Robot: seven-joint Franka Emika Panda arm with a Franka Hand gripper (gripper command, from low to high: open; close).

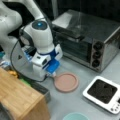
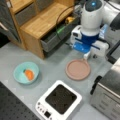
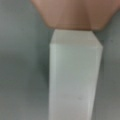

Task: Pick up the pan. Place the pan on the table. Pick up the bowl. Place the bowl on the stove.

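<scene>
The pincer (image 1: 53,74) is low at the pan's handle, at the far-left edge of the pan (image 1: 66,82) in a front view; seen from the opposite side it (image 2: 85,57) hangs at the far edge of the pan (image 2: 78,69). In the wrist view the pale handle (image 3: 75,75) fills the middle and runs up to the pinkish-brown pan (image 3: 75,13), but no fingers show there, so I cannot tell if the pincer is clenched on the handle or released.

The pan lies flat on the grey surface (image 1: 82,107), between the silver toaster oven (image 1: 87,37) and the wooden counter (image 1: 20,100). It seems to rest fully on the surface, though the view is poor. The stove (image 2: 59,100) stands near the pan with its black top bare, so the first half of the task looks done or almost done.

The bowl (image 2: 26,72), with the orange thing (image 2: 29,74) inside, sits on the surface to the left of the stove in a front view, well apart from the pincer. Nothing touches it, so the bowl part of the task is not yet started.
</scene>
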